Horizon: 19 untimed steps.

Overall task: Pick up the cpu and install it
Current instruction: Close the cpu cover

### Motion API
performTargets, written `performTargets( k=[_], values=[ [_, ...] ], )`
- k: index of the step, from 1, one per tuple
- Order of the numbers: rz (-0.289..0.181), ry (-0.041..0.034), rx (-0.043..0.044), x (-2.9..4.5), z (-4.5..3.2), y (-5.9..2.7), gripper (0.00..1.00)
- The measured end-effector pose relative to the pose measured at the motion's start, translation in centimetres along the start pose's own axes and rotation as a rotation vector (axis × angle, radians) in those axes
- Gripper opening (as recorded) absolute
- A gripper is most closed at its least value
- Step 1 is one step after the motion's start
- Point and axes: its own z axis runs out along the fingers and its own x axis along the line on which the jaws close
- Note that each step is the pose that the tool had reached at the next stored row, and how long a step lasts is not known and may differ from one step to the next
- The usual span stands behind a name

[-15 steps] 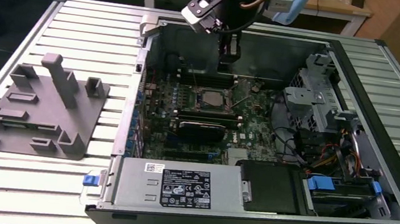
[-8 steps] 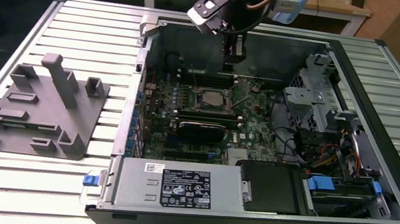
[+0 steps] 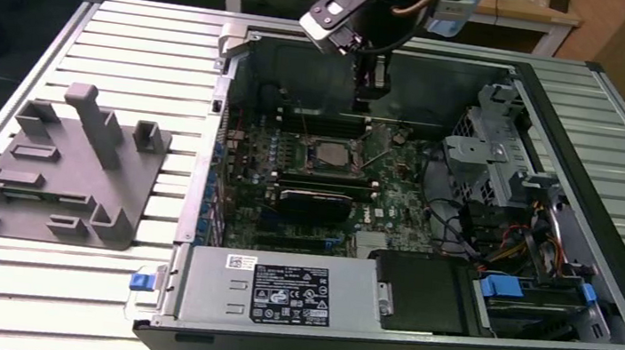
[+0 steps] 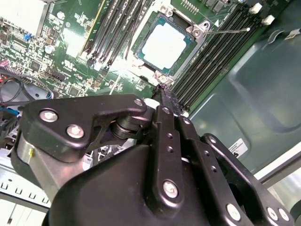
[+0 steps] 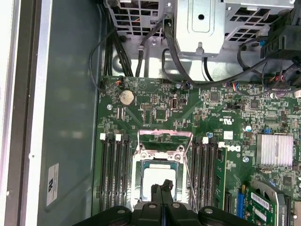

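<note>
While the tool hangs inside the open computer case, just above the motherboard, its fingers are pressed together and nothing shows between them; both wrist views give the same reading (tips meeting in one dark line, tool, tool). Location of the cpu: lying flat in the socket, silvery top up, pale rim showing all round, memory slots on either side. In the first wrist view the closed fingertips overlap the near edge of the cpu; contact or hover cannot be told. In the exterior view the cpu sits mid-board, and a thin lever stands free of the socket frame, so I judge the clamp not latched. Grey fixture rests on the slatted surface, well apart from the case, with no chip on it. Handling estimate: light, stiff, thin part; metal lid smooth and likely slippery; underside contacts fragile, so no dragging or tilting in the socket. Best hold is across two opposite edges at the rim, pads square to the sides, modest squeeze.
</note>
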Motion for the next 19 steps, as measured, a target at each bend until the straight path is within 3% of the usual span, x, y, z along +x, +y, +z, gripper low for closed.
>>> performTargets(
  k=[13, 19],
  values=[
    [0.0, 0.0001, -0.0001, -0.02, 0.14, 0.94, 0.11],
    [0.0, 0.0, 0.0, -0.02, 1.1, 1.27, 0.11]
  ],
)
